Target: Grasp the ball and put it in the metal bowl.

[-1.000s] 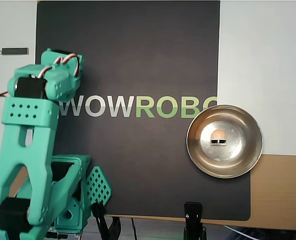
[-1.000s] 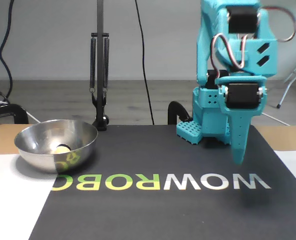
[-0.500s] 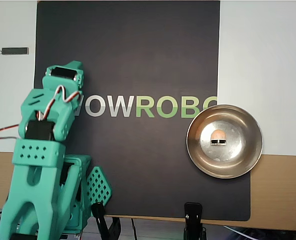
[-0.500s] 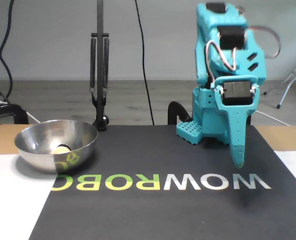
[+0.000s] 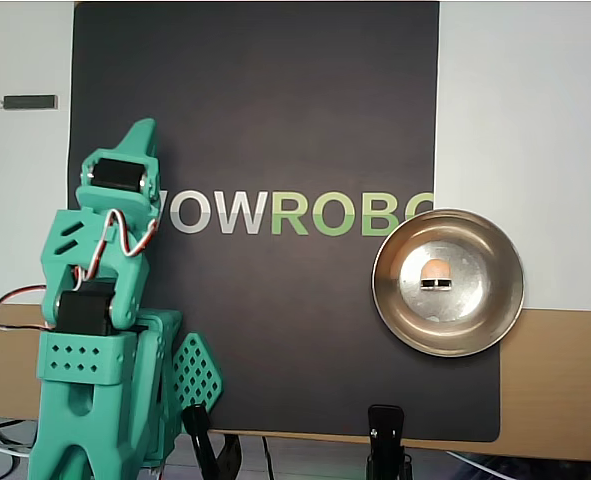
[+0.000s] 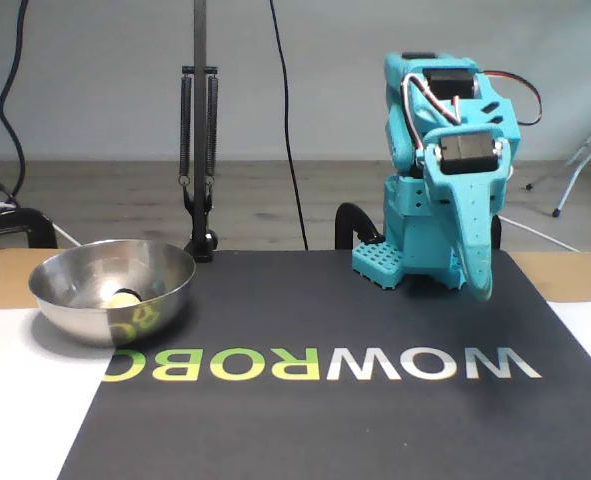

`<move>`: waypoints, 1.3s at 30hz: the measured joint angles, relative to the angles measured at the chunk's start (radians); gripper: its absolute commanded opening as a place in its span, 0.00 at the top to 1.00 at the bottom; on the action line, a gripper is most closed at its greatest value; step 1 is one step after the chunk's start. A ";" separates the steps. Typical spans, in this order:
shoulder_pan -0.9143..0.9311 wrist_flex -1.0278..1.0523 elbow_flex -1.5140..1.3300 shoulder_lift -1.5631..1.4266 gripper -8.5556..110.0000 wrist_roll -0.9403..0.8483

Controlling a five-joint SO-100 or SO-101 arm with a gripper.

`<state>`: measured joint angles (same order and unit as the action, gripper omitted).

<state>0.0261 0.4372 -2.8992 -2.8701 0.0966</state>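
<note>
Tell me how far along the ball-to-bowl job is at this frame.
It looks done: the ball lies inside the metal bowl, seen in both views. Nothing is in hand; the hand carries nothing and sits folded near the arm's base, far from the bowl, its fingers look closed. Nothing seems left beyond the arm parking.

A hobby robotics bench: a branded black mat (image 5: 275, 120) covers the desk (image 5: 555, 380), with clamp mounts (image 5: 385, 440) at its near edge and loose cables (image 6: 285, 120) behind.

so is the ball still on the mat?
No, in the overhead view the ball lies inside the metal bowl.
</note>
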 measured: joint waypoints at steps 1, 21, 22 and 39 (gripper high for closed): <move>0.000 -0.005 -0.021 -0.020 0.93 0.000; 0.000 0.130 -0.196 -0.457 0.93 -0.003; 0.000 0.152 -0.196 -0.466 0.93 -0.003; 0.002 0.376 -0.195 -0.482 0.93 -0.146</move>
<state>0.0276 0.8130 -3.0940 -3.3517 -0.0491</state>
